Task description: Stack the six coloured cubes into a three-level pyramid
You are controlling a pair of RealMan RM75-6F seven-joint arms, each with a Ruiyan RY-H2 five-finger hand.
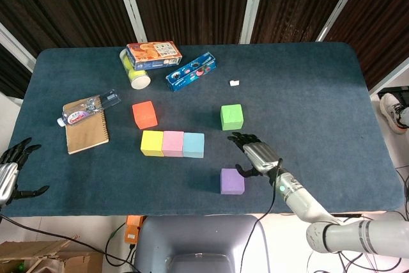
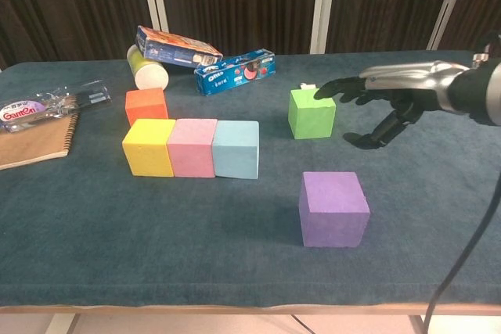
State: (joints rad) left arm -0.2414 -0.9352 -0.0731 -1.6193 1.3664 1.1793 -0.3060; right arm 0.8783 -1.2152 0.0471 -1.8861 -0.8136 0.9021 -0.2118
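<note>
From the head view, the counter carries a row of three touching cubes: yellow cube, pink cube and blue cube, left to right. The orange cube sits just behind the yellow one, apart from it. The green cube stands alone to the right of the row, and the purple cube lies flat near the front edge, below and right of the blue one. The right hand hovers between the green and purple cubes, slightly right of both, its fingers spread and holding nothing. The left hand is over the counter's left front corner, fingers apart and empty. At the back left are a snack box leaning over a cup, and a blue packet. A notebook lies at the left with a bottle across its top corner. A small white scrap lies behind the green cube.

In the chest view, the right hand reaches in from the right, above the counter, its fingertips near the green cube's upper right edge; whether they touch is unclear. The fingers are spread, the thumb hanging lower. The purple cube rests squarely in front, well apart from the hand. The yellow, pink and blue cubes sit flush, with the orange behind. The left hand is out of this view.
</note>
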